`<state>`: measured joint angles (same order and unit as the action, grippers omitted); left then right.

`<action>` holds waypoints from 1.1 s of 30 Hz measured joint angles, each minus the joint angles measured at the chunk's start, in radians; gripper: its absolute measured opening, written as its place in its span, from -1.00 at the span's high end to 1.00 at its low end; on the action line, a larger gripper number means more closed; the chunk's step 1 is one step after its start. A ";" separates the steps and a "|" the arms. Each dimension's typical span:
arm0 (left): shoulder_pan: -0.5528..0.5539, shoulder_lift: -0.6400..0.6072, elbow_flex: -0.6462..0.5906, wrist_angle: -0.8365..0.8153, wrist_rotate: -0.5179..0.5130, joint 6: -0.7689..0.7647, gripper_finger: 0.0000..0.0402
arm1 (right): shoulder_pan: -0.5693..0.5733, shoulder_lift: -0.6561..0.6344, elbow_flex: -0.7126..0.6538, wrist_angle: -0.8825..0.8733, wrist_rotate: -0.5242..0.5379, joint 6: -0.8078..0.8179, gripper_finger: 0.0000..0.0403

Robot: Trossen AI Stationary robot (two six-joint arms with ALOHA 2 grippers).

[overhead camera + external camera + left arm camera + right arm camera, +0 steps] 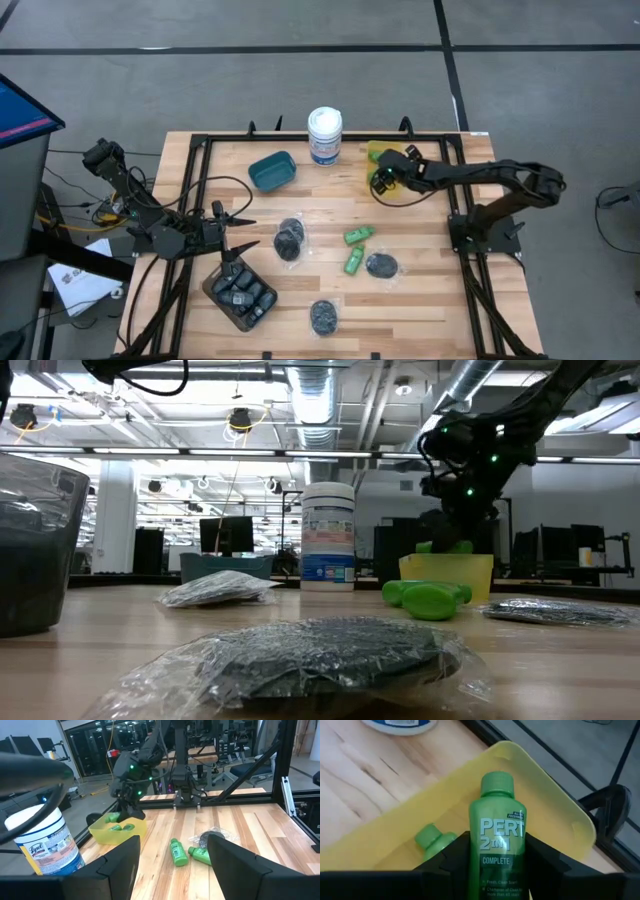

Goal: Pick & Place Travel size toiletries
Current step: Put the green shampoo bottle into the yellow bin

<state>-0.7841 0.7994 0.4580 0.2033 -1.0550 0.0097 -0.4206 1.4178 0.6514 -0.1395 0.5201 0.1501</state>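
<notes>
My right gripper (383, 180) hangs over the yellow container (555, 795) near the table's far edge, shut on a bright green mini bottle (499, 845). A second green bottle (434, 841) lies inside that container. Two more green bottles (356, 248) lie on their sides mid-table. Round dark pieces in clear wrap (289, 239) (381, 265) (323, 316) rest flat on the wood. Several dark grey-black mini bottles fill the brown container (240, 296) near the left front. My left gripper (237, 238) is open, just above and beyond that brown container, holding nothing. My right gripper pinches the green bottle by its lower body (495, 870), one dark finger (457, 855) on each side. The fingers come down from above, slanting, and lie along the bottle. The bottle is lifted clear over the yellow container, its cap (497, 782) pointing away from the wrist.
A tall white canister with a blue label (324, 135) stands at the far edge, with a teal container (272, 170) to its left. Black frame rails (195, 190) run along the table's sides. A round dark piece in clear wrap lies to the right of the green bottles.
</notes>
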 joint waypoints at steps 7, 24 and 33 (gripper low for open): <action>0.000 0.000 0.000 0.000 0.001 0.000 -0.13 | -0.028 0.077 0.000 0.003 0.000 0.003 0.23; 0.000 0.000 0.000 0.003 0.004 0.000 -0.13 | 0.127 -0.123 0.094 -0.056 -0.220 -0.082 -0.58; 0.000 0.000 0.000 0.003 0.004 0.000 -0.13 | 0.409 -0.129 0.095 -0.024 -0.279 -0.161 -0.57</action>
<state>-0.7841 0.7993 0.4580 0.2063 -1.0512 0.0101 -0.0118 1.2891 0.7464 -0.1635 0.2413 -0.0109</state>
